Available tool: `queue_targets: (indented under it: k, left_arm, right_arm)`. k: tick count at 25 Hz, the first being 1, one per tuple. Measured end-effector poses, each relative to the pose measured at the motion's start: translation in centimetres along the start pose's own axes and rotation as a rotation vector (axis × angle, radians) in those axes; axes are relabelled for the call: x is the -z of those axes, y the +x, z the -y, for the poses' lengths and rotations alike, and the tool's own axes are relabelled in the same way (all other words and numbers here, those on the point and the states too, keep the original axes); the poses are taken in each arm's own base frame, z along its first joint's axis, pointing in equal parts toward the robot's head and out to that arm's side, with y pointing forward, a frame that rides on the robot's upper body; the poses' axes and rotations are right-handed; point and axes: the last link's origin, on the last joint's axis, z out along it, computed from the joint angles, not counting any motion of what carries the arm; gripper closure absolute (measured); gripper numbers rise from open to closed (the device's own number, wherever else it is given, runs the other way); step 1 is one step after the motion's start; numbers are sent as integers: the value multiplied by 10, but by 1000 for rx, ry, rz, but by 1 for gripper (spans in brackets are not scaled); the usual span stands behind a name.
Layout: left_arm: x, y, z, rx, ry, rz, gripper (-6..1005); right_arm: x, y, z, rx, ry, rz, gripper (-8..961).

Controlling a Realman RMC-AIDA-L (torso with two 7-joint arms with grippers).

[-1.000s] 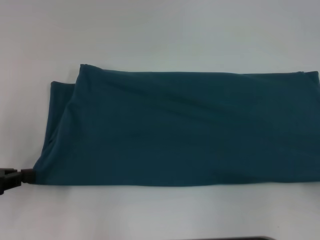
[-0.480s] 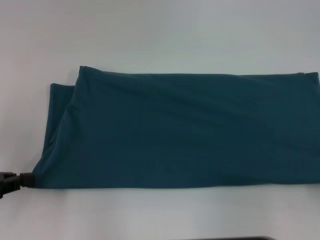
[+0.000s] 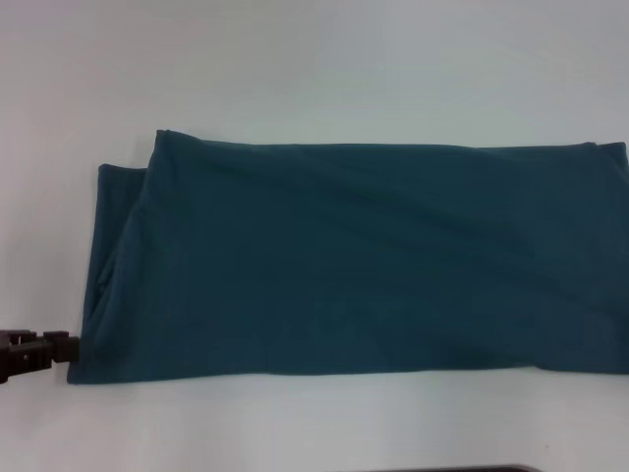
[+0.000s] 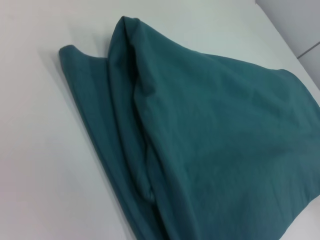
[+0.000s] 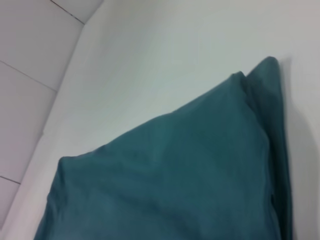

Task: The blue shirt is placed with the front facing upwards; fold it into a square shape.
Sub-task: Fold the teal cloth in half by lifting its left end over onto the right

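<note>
Low, left gripper (image 3: 61,349) at blue shirt (image 3: 364,261) near-left corner, grip unclear.

We see very little of the robot — only the left gripper (image 3: 39,352) at the head view's lower left edge: a small black piece of blocky, stepped segments with a squared dark tip, matt in finish — no cables, screws or markings that we can make out
</note>
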Motion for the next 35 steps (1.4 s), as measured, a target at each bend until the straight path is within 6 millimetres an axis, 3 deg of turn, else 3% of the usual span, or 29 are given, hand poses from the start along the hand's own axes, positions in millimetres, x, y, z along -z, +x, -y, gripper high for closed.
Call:
queue_targets:
  k: [2,9,14,17,25,32,35]
  left_arm:
    - [0,1,0,-3,1,-1,916]
    - [5,24,2,-51,21,-79,697]
    - [-8,55,-5,-110,-23,-130,482]
    - [-20,69,-8,-135,-46,-127,244]
    - [-40,95,-15,-177,-85,-124,214]
    - [-47,94,-15,-176,-85,-96,214]
    - [-48,90,-13,-172,-73,-85,214]
  right_arm:
    - [1,-3,-1,4,-3,9,881]
    - [16,-29,-11,46,-64,105,393]
    - [10,-48,-18,87,-103,129,361]
    - [-2,-60,-23,118,-135,112,342]
    - [-33,-88,-39,200,-196,41,292]
    - [-58,-103,-49,240,-225,23,249]
    - [-66,-105,-52,240,-243,18,122]
